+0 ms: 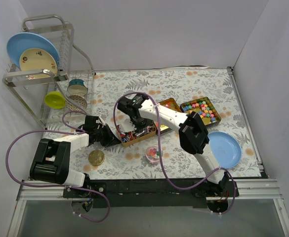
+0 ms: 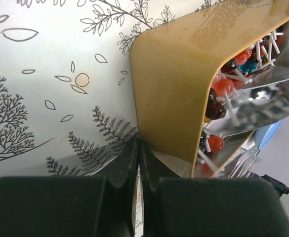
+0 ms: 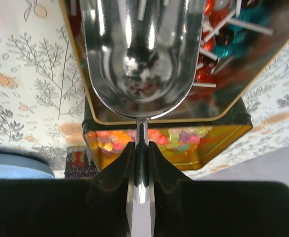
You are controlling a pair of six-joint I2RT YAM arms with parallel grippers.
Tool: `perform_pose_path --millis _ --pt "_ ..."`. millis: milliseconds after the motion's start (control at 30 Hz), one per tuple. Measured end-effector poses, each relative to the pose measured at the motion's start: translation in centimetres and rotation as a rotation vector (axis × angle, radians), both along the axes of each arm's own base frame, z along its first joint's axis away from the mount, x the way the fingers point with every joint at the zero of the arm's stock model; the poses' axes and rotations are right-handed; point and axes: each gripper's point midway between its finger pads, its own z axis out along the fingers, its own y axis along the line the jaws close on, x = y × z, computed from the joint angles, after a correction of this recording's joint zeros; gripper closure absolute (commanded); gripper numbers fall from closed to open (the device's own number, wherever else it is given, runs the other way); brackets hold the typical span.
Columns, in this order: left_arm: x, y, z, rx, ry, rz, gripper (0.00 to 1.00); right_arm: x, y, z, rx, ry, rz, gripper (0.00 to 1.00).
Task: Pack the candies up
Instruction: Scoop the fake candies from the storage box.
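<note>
A gold tin [image 1: 137, 133] holds red and blue sweets on white sticks [image 2: 224, 85]. My right gripper [image 3: 141, 148] is shut on the handle of a metal scoop [image 3: 139, 54]. The scoop's empty bowl hangs over this tin's sweets [image 3: 218, 29]. My left gripper [image 2: 138, 144] is shut and empty, its tips against the tin's outer wall [image 2: 169, 89] at a corner. A tin of orange gummies [image 1: 169, 104] and a tin of pastel cubes [image 1: 201, 109] stand at the back right. A small clear cup [image 1: 153, 154] with a few coloured sweets stands in front.
A round gold lid [image 1: 96, 157] lies near the left arm. A blue plate [image 1: 224, 148] lies at the right. A dish rack [image 1: 45, 74] with plates and bowls stands at the back left. The right arm [image 1: 193, 133] crosses over the middle.
</note>
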Motion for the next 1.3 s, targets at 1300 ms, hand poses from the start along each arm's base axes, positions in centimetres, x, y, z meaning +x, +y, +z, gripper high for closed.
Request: perform_pose_path --millis 1300 --pt "-0.6 -0.4 2.2 0.001 -0.051 -0.179 1.0 -3.5 1.1 -5.0 0.382 0.528 -0.202 0.99"
